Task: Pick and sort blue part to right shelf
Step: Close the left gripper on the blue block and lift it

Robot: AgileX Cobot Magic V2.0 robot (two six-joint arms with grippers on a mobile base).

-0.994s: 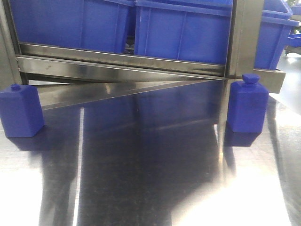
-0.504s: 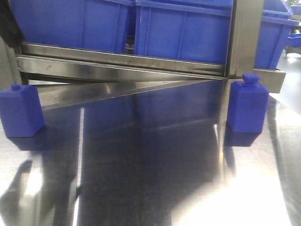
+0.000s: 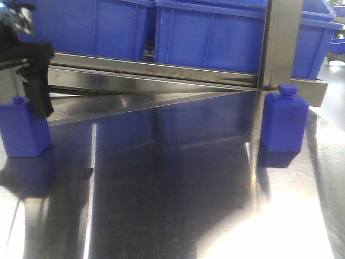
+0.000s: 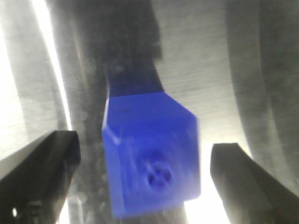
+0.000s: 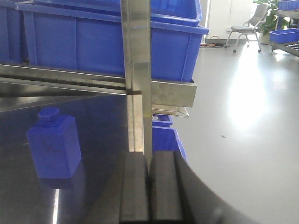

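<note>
Two blue parts, bottle-shaped blocks with small caps, stand on the shiny steel table (image 3: 172, 210). One blue part (image 3: 21, 135) is at the far left, the other (image 3: 284, 123) at the right by the post of the right shelf (image 3: 161, 80). My left gripper (image 3: 33, 86) hangs just above and beside the left part. In the left wrist view it is open (image 4: 145, 154), and that blurred part (image 4: 150, 158) sits between its fingers (image 4: 39, 172), apart from both. My right gripper (image 5: 149, 186) is shut and empty, with the right part (image 5: 53, 144) ahead to its left.
Large blue bins (image 3: 210, 38) fill the shelf above its steel front rail (image 3: 151, 67). The shelf's upright post (image 5: 138, 70) stands straight ahead of the right gripper. Another blue bin (image 5: 164, 140) sits low behind the post. Grey floor and a chair (image 5: 245, 29) lie to the right.
The left gripper has come into the front view from the upper left and dropped down over the left blue part. Both blue parts stay where they were.
</note>
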